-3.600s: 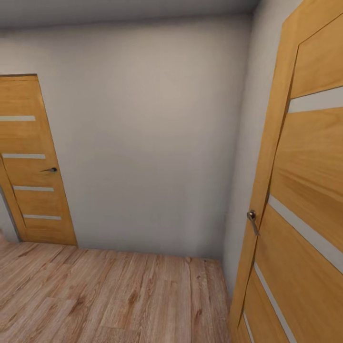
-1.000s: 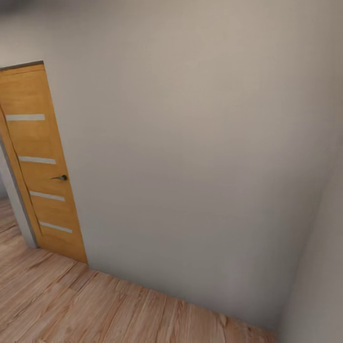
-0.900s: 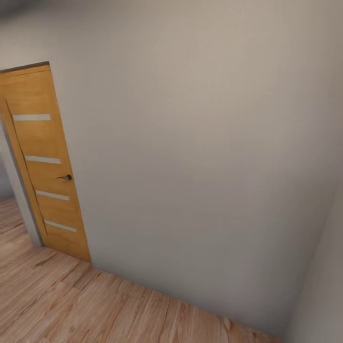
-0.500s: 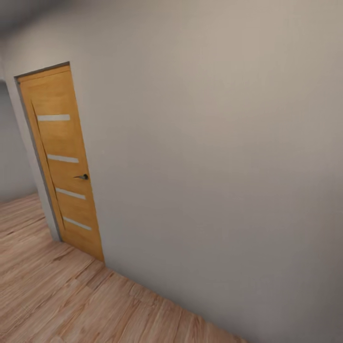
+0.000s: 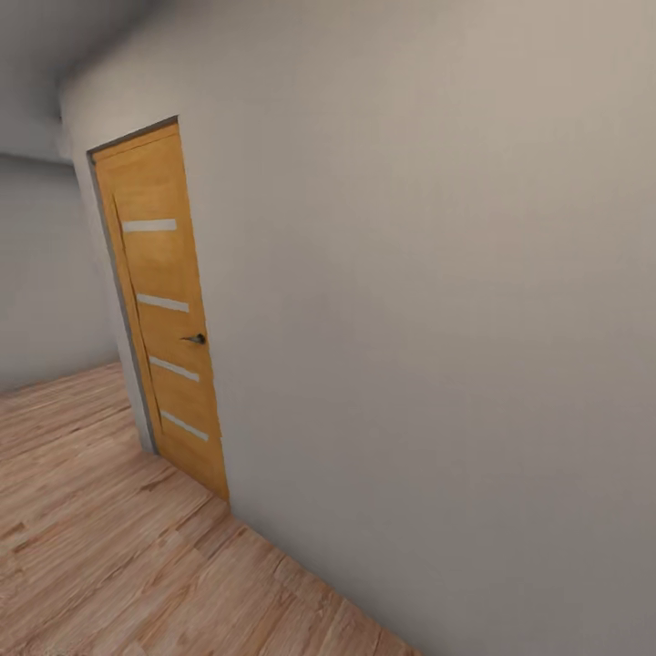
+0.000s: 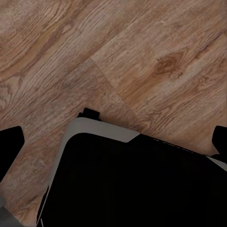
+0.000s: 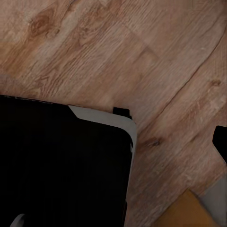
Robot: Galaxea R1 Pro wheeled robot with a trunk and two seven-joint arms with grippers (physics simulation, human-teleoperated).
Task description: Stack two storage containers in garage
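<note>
The two storage containers are out of view, and so is the garage. I am in a hallway with light wood-plank flooring (image 5: 109,547). In the left wrist view my left gripper (image 6: 113,142) is open, its black fingertips (image 6: 9,146) far apart, with nothing between them; below it lie my dark base (image 6: 137,184) and the planks. In the right wrist view my right gripper (image 7: 113,142) also hangs over the base (image 7: 61,161), with one black fingertip (image 7: 220,142) far out at the frame's edge.
A plain pale wall (image 5: 437,319) runs close along my right and front. A closed orange wooden door (image 5: 169,319) with pale stripes and a dark handle (image 5: 195,339) stands in it at the left. Past the door the hallway floor stretches on to the left towards a grey wall (image 5: 46,273).
The camera has turned left: the striped door has slid rightwards in the picture, the near door at the right has left it, and more hallway shows at the left.
</note>
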